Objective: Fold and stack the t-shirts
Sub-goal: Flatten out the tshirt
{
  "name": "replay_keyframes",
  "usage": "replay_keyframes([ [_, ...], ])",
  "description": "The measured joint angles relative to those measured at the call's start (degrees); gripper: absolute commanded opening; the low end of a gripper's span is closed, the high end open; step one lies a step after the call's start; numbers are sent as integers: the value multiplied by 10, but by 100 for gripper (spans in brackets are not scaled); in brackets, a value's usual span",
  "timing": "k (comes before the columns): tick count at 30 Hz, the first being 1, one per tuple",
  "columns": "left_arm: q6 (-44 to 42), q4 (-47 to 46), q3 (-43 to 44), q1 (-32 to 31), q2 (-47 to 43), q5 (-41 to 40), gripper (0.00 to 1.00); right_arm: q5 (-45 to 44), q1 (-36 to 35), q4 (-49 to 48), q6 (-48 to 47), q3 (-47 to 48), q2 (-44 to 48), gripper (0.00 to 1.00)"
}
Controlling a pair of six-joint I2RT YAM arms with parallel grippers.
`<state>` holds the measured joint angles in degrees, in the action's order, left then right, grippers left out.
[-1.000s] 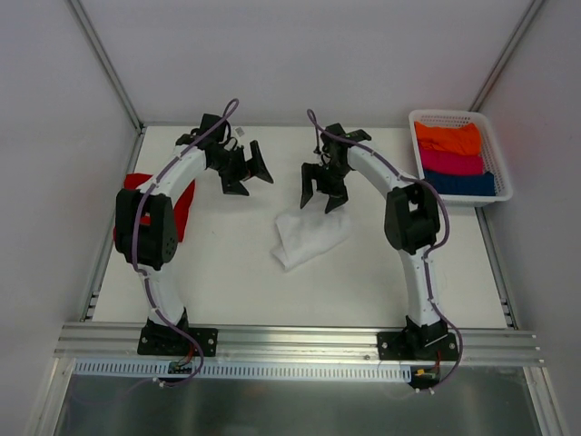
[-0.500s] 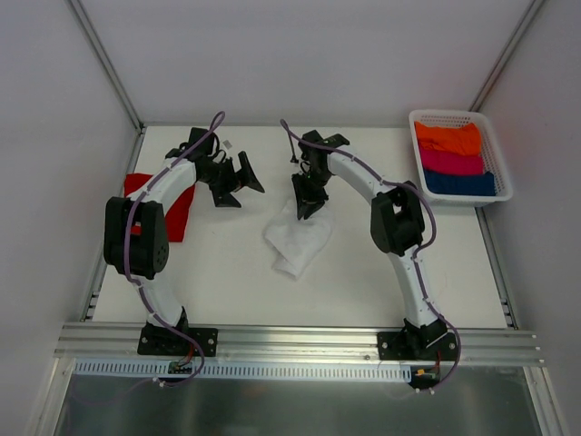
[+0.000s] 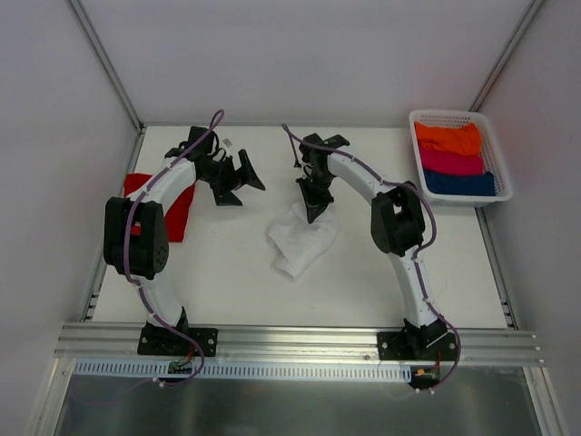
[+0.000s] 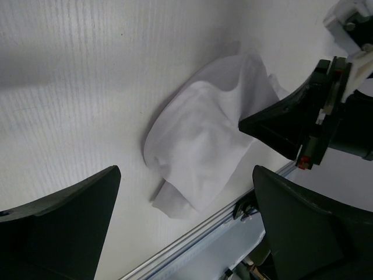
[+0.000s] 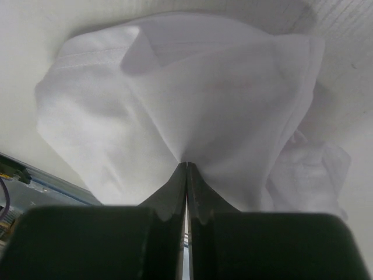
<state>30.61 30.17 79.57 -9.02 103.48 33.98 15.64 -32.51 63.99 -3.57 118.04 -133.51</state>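
Observation:
The white t-shirt (image 3: 301, 242) lies crumpled in the middle of the table. My right gripper (image 3: 314, 209) stands at its far edge, shut on a pinch of the cloth. In the right wrist view the fingertips (image 5: 186, 165) meet, and the white t-shirt (image 5: 192, 99) rises in a peak from between them. The left wrist view shows the white t-shirt (image 4: 204, 146) with the right gripper (image 4: 280, 125) on its edge. My left gripper (image 3: 241, 184) hovers wide open to the left of the shirt, holding nothing. The red t-shirt (image 3: 179, 214) lies at the left edge, partly hidden under the left arm.
A white basket (image 3: 414, 119) at the back right holds folded orange, pink and blue clothes. Metal rails run along the near edge (image 3: 300, 341) and the table's sides.
The right gripper moved left and down onto the white t-shirt's far edge and shut on the cloth. The left gripper shifted slightly left and stayed open.

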Motion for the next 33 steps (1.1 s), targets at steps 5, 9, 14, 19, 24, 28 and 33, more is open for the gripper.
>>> replay_keyframes([
  [5, 1, 0, 0, 0, -4, 0, 99, -19, -4, 49, 10, 74, 37, 0],
  [9, 1, 0, 0, 0, -7, 1, 99, -53, -10, 72, 11, 146, 122, 0],
  [14, 1, 0, 0, 0, -7, 4, 99, -88, -10, 66, 16, 68, 295, 38],
  [19, 1, -6, 0, 0, -2, 26, 99, -110, -10, 96, 14, -111, 363, 71],
  [24, 0, -40, 4, 1, 13, 78, 99, -119, -11, 48, 13, -148, 251, 73],
  [28, 14, -88, -3, 1, 16, 124, 99, -111, -11, 13, 14, -143, 197, 73],
  [33, 14, -74, -16, 0, 5, 84, 99, -78, -11, -17, 14, -105, 165, 73],
])
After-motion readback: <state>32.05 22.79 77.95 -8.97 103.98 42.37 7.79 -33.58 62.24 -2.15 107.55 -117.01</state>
